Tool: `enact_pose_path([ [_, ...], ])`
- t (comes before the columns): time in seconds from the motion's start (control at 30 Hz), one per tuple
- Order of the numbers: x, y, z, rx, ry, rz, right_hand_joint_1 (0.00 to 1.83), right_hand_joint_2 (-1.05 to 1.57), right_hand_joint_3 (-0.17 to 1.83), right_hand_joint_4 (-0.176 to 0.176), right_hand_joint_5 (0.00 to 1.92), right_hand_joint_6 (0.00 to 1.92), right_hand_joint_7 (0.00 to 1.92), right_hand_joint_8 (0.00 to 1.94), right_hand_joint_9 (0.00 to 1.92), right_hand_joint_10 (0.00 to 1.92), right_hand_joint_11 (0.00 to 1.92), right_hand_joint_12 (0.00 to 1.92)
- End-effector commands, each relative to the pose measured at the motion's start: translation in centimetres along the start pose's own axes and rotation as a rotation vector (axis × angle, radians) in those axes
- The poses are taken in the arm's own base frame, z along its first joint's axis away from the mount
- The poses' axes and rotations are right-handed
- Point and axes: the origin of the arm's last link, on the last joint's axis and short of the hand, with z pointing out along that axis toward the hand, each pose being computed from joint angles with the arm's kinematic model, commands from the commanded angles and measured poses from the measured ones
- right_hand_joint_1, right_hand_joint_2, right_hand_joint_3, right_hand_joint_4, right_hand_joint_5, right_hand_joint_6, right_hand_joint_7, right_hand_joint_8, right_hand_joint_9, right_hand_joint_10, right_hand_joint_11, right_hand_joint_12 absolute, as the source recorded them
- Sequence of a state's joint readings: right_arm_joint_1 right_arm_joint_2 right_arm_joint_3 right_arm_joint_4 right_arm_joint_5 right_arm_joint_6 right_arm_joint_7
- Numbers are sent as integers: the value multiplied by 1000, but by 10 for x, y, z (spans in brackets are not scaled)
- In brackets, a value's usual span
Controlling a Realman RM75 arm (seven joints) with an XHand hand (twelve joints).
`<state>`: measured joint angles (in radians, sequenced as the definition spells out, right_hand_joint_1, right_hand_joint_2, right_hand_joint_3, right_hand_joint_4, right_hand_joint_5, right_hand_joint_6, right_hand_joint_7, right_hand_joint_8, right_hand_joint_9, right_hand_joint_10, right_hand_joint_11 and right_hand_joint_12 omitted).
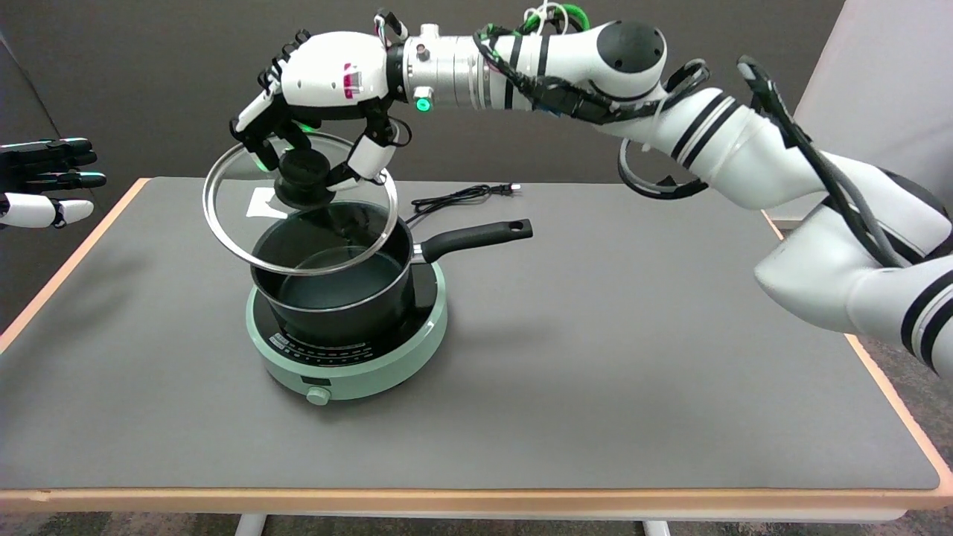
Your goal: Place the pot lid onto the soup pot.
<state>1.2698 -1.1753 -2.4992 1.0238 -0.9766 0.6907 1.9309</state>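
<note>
A grey-topped table (595, 357) with a pale wood edge stands before a dark wall. Above its left half, the robot's right hand (320, 112) reaches in from the upper right on a white, black-banded arm (715, 149), its fingers clamped around the black knob (304, 179) of a glass pot lid (223, 216). The lid hangs in the air, tilted, its metal rim lower on the near side and its far edge raised toward 12 o'clock. It sits over the mouth of the soup pot (335, 298), slightly offset toward 10 o'clock; whether its low rim touches the pot cannot be told.

The black pot stands on a round, mint-green induction cooker (372, 365), its long black handle (476, 237) pointing toward 3 o'clock. A control knob (318, 396) shows on the cooker's near side at 6 o'clock. A black power cord (461, 196) lies on the table just beyond the handle, at about 1 o'clock from the pot. A white slip of paper (262, 202) lies behind the lid at about 11 o'clock, seen partly through the glass.

At the far left edge, at 9 o'clock, the idle left hand (45, 182) is held in the air, well apart from the cooker.
</note>
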Motion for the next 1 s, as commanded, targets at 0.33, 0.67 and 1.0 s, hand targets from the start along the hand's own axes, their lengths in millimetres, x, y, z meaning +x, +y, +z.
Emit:
enact_pose_path([
  [0.33,17,35,24,-5,-134,76,1346,881,620,176,564,1274,850,1387,635,1877,485,1401],
  [0.67,-9,24,30,34,-231,70,1346,881,621,176,565,1276,851,1387,632,1882,508,1392],
  [1.0,-33,23,27,83,-343,131,1346,885,616,176,560,1282,848,1390,624,1888,504,1401],
])
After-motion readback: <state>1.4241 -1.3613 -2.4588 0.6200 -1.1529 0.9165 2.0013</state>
